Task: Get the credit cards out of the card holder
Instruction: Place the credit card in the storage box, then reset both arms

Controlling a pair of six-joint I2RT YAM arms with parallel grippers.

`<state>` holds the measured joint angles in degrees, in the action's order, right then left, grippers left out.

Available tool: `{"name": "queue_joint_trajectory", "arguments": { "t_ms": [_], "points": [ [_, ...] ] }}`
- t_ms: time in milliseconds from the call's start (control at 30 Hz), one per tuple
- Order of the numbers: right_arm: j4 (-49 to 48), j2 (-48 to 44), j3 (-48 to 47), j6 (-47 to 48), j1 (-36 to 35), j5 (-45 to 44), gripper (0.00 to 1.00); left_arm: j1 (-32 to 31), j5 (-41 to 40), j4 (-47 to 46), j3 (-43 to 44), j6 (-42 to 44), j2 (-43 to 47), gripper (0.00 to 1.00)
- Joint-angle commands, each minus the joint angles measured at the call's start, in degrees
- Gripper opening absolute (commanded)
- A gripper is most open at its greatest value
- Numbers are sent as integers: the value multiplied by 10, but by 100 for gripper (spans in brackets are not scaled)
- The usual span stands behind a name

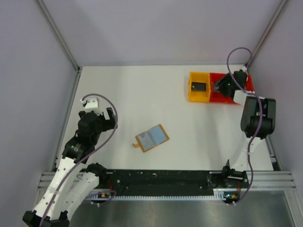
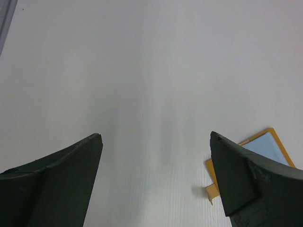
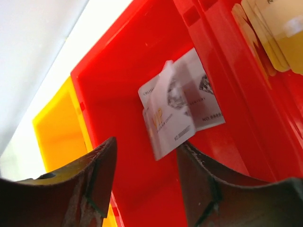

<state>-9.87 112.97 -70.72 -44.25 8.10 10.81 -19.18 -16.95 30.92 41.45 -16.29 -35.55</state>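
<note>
A card (image 3: 182, 106) is being released into the red tray (image 3: 128, 85) — the right gripper (image 3: 147, 144) is parted, nothing pinched. The holder (image 1: 152, 138) lies open mid-table, near the wide, empty left gripper (image 2: 156, 136).

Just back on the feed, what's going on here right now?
The right gripper hovers over the red tray, jaws apart and holding nothing. A couple of pale cards lie in the tray below it, one blurred as if dropping. The card holder lies open mid-table, untouched; whether cards remain inside is not clear. The left gripper is wide open and empty, above bare table to the holder's left.
</note>
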Motion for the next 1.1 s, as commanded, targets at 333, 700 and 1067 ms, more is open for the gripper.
{"name": "queue_joint_trajectory", "arguments": {
  "t_ms": [333,700,1067],
  "points": [
    [171,-288,47,112,-12,-104,84,0,-24,-18,-13,1,71,99],
    [317,-667,113,200,-13,-175,98,0,-52,-24,-24,6,153,99],
    [406,-928,135,292,-43,-192,98,0,-133,-32,-45,12,250,99]
  ]
}}
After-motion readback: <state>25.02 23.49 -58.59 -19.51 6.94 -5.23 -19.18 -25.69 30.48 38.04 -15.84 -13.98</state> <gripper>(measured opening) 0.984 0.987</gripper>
